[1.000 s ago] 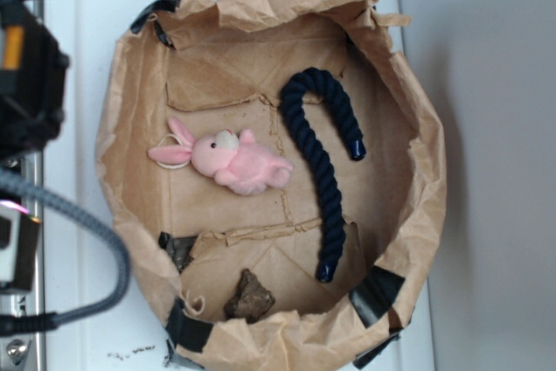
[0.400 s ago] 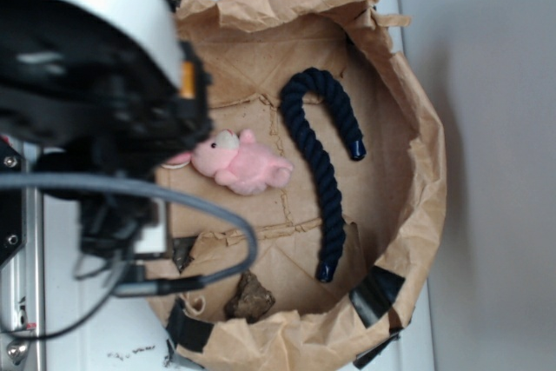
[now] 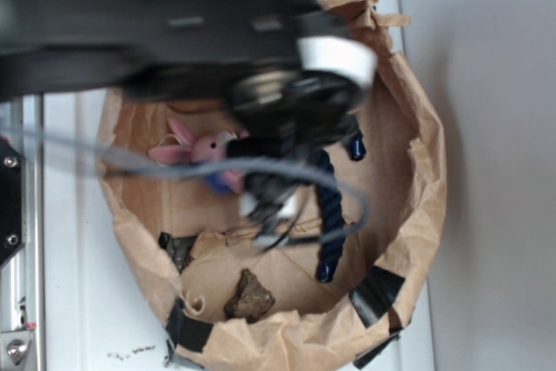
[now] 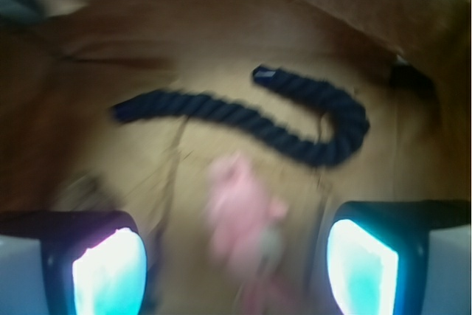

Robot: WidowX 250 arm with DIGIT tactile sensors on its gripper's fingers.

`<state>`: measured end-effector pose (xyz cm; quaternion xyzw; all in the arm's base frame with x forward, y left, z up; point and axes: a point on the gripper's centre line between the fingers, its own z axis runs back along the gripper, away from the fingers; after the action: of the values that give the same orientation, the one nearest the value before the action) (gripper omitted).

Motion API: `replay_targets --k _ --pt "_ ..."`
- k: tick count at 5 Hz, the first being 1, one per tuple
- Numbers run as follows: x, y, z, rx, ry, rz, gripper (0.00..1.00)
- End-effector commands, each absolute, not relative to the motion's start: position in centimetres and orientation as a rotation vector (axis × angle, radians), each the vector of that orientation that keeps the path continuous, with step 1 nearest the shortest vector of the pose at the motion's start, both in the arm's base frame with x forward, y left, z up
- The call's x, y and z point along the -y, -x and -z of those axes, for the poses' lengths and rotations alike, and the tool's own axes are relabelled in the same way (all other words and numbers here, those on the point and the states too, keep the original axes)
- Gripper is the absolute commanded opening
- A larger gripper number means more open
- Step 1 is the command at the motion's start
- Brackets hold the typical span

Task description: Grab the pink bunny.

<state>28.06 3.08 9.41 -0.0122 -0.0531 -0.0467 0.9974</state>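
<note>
A crumpled brown paper bag (image 3: 417, 215), rolled down into an open bowl, sat on a white surface (image 3: 78, 301). Strips of black tape (image 3: 375, 293) patched its rim at several spots. Inside it lay a thick dark navy rope (image 3: 330, 241), partly hidden in the overhead view; the blurred wrist view showed the rope (image 4: 295, 134) curved like a hook across the creased paper floor. A small brown lump (image 3: 250, 296) rested near the bag's lower edge, well apart from the rope's end.
</note>
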Motion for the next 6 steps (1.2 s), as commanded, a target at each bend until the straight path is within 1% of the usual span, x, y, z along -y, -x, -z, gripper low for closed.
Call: replay_targets --k 1,4,5,6 --pt "-3.9 -29.7 -8.1 0.142 0.001 0.117 1.00" --pt "-3.9 -29.7 -8.1 0.142 0.001 0.117 1.00" --pt "-3.4 -28.5 -7.5 0.141 -0.014 0.149 1.00" --pt "-3.5 -27.3 -8.2 0.146 0.016 0.188 1.00"
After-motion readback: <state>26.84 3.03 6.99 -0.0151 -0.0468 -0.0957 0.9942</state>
